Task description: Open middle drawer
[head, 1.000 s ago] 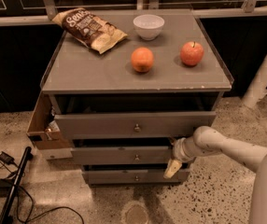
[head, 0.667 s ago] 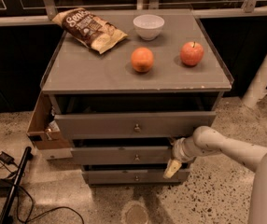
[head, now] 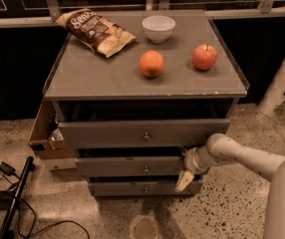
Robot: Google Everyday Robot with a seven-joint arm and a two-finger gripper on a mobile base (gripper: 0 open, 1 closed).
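Observation:
The grey cabinet has three stacked drawers. The middle drawer [head: 127, 166] has a small round knob [head: 146, 169] at its centre, and its front stands a little out from the bottom drawer [head: 132, 188]. The top drawer [head: 132, 132] juts out further. My gripper [head: 185, 176] is at the end of the white arm [head: 242, 156], which comes in from the right. It sits at the right end of the middle drawer's front, low against its edge and well right of the knob.
On the cabinet top [head: 97, 76] lie a chip bag [head: 95, 31], a white bowl [head: 158, 28], an orange [head: 152, 63] and an apple [head: 205, 57]. A cardboard box [head: 45, 138] stands at the cabinet's left side. Cables and a black pole [head: 15, 198] lie on the floor at the left. A white post [head: 282, 78] stands at the right.

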